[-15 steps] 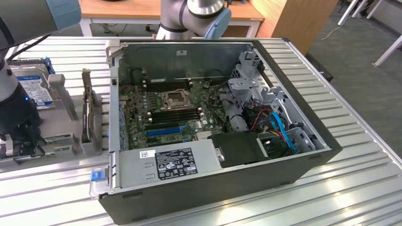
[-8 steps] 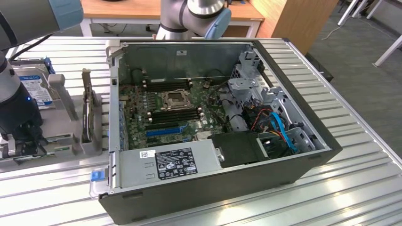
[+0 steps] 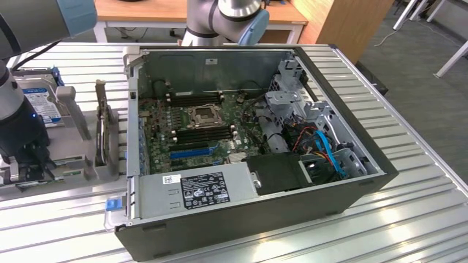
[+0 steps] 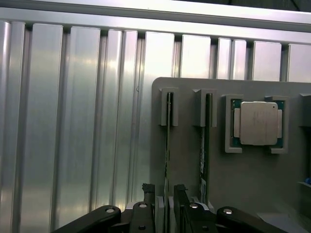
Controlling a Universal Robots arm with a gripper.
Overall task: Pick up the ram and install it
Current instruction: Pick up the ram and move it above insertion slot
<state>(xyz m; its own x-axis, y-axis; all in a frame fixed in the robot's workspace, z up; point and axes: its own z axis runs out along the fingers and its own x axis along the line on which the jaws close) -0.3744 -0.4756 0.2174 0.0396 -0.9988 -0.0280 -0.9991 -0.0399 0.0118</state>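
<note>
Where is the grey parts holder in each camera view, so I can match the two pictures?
Exterior view: the grey parts holder lies at the exterior view's left, beside the open computer case, under the gripper.
Wrist view: the holder is the grey plate on the ribbed table, carrying two thin boards on edge and a processor chip.
Shared landmark: the gripper, open, its fingers either side of the ram, one of those boards.
</note>
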